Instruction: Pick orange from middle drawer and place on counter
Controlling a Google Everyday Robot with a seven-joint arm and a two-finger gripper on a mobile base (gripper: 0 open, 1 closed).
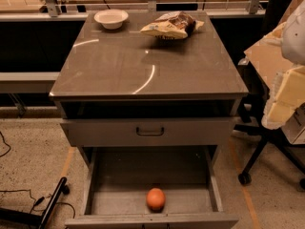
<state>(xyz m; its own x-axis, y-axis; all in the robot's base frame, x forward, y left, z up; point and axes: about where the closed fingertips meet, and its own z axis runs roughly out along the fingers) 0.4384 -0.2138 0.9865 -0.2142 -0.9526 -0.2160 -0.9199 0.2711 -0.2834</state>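
Orange [155, 199] sits low in the frame, at the front of the middle drawer [124, 175], below the counter [119, 66]. Our gripper [287, 99] hangs at the right edge; we cannot tell its state. A bump could roll the orange away.

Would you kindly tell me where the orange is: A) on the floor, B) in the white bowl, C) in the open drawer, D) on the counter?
C: the orange lies in the open drawer near its front wall, while the gripper is at the right edge, beside the counter.
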